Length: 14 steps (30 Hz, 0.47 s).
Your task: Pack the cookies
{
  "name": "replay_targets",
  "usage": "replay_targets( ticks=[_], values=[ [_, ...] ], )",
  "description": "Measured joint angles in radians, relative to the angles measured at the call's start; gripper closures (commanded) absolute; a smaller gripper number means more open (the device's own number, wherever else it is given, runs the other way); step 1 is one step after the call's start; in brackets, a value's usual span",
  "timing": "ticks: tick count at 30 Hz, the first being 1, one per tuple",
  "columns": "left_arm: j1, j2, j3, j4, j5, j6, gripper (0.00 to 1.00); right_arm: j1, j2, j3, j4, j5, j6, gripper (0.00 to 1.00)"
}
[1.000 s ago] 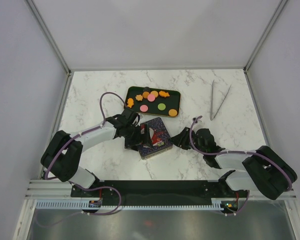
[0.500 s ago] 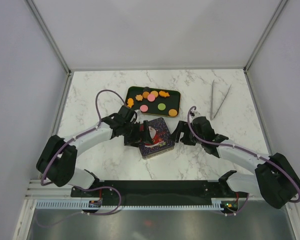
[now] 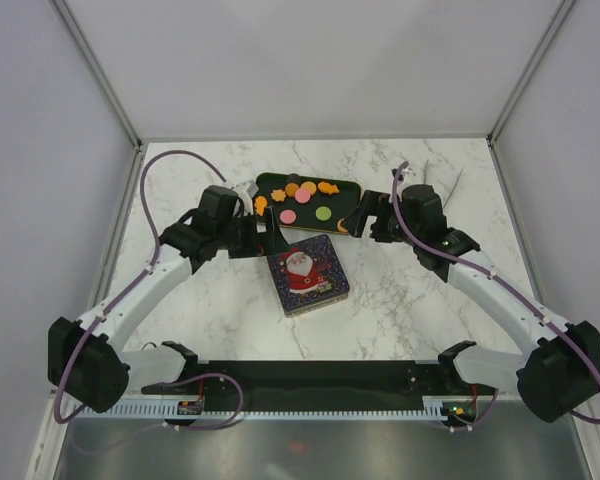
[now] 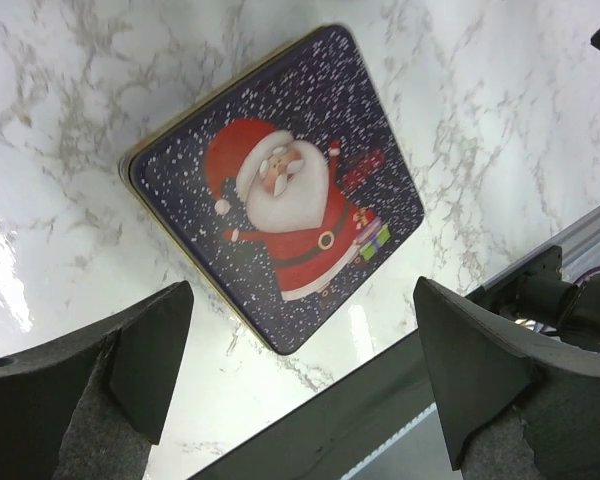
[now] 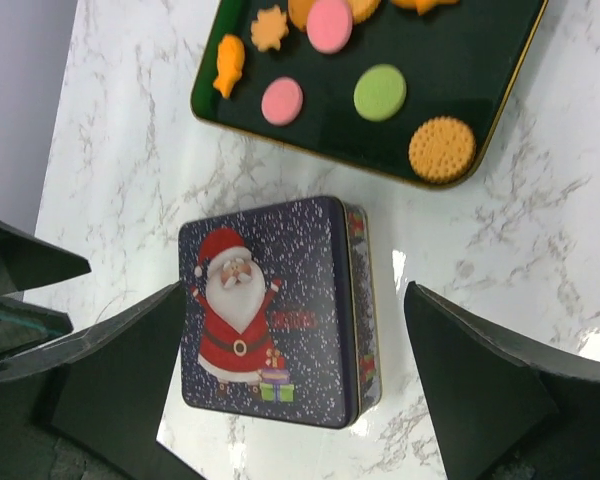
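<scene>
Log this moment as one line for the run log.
left fingers: open, empty | right fingers: open, empty | tin: shut, on table | cookies: on tray, none packed

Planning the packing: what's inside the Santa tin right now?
Cannot be seen: the Santa tin is closed. The cookies in view all lie on the dark tray.
</scene>
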Motion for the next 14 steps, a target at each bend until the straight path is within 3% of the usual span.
replay_targets(
  ticks=[4, 14],
  values=[
    [0.000, -0.068, 0.037, -0.003, -0.026, 0.030, 0.00, 0.000, -0.014, 0.080, -0.023, 0.070, -0.028, 0.02],
    [0.000, -0.176, 0.044, -0.029, -0.050, 0.062, 0.00, 0.000, -0.092, 0.092, -0.060, 0.257, -0.046, 0.02]
  ],
)
